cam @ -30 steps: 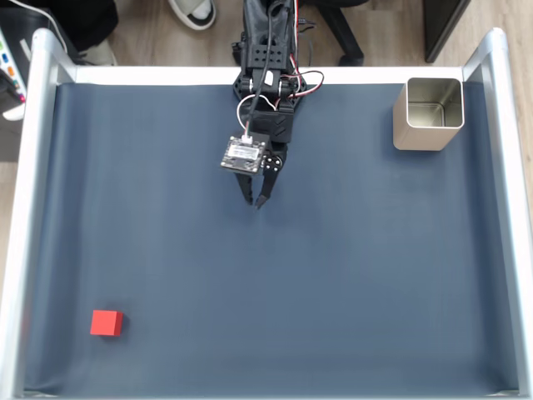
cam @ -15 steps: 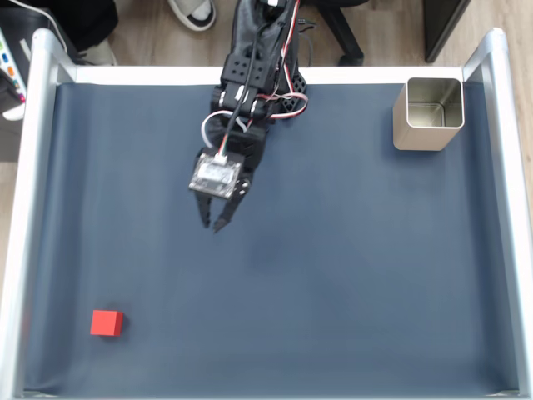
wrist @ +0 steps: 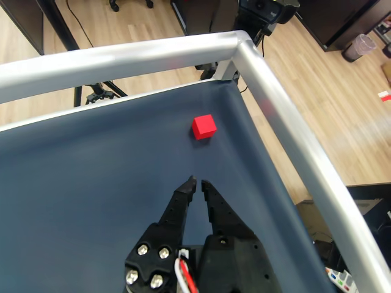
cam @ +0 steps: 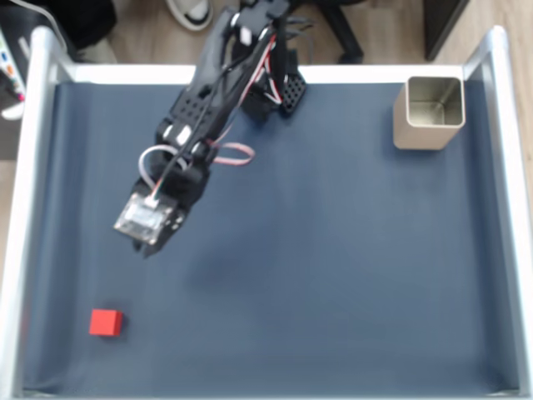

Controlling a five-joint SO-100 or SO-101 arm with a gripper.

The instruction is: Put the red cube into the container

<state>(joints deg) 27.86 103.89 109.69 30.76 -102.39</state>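
The red cube lies on the dark blue mat near the lower left corner in the fixed view. In the wrist view the cube sits ahead of my fingertips, close to the frame's corner. My gripper hangs over the left half of the mat, up and to the right of the cube and well apart from it. In the wrist view the gripper has its jaws almost touching, with nothing between them. The container, a square silvery tin, stands upright at the far right top corner with nothing in it.
A silver metal frame borders the mat on all sides, and its corner rail runs just beyond the cube. A shoe and chair legs stand on the wooden floor past the top edge.
The arm has swung left and reached down the mat from the top middle, bringing the gripper much closer to the red cube. Cube and container have not moved.
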